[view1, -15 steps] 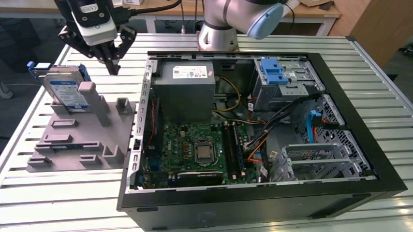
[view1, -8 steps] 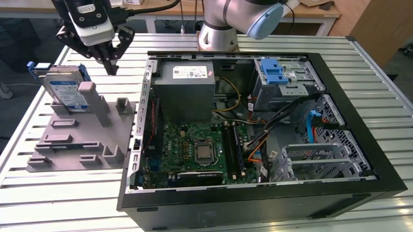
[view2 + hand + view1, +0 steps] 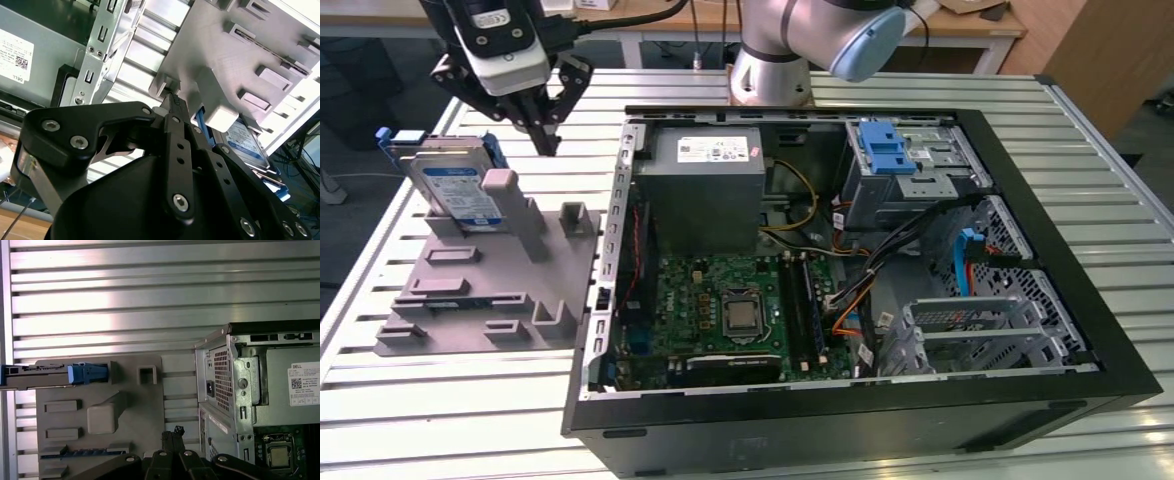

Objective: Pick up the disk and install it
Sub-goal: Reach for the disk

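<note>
The disk [image 3: 458,192] stands on edge in a grey holder [image 3: 520,290] on the slatted table [image 3: 454,400], to the exterior view's left of the open computer case [image 3: 1067,400]. The gripper [image 3: 547,145] hangs above the holder, near the disk, fingertips together and empty.

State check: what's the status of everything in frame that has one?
disk: upright on edge in the fixture, not gripped
gripper: shut, empty, over the fixture, apart from the disk
fixture: flat on the table, holding the disk
case: on its side, panel off, insides exposed
</note>
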Controlling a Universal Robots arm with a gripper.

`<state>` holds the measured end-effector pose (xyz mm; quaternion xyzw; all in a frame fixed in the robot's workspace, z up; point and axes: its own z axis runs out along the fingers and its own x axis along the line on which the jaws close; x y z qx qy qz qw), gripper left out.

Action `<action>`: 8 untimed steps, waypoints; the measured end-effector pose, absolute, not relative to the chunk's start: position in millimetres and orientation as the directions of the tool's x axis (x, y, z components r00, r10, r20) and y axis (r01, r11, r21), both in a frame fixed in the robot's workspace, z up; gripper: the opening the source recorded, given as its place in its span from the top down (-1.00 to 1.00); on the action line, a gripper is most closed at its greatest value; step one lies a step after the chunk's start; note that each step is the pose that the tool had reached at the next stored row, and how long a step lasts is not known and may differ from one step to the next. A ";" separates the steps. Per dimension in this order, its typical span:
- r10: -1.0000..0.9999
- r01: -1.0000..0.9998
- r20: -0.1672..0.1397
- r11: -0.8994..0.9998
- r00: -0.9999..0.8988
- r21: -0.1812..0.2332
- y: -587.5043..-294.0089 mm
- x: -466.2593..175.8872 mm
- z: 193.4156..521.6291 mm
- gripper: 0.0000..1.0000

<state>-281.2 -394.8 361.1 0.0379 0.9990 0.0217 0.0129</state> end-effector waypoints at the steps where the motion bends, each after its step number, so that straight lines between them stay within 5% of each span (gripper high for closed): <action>1: 0.076 0.075 -0.024 0.996 -0.997 0.044 -394.8 -282.0 361.0 0.79; 8: 0.076 0.075 -0.024 0.996 -0.997 0.044 -394.8 -286.0 360.3 0.79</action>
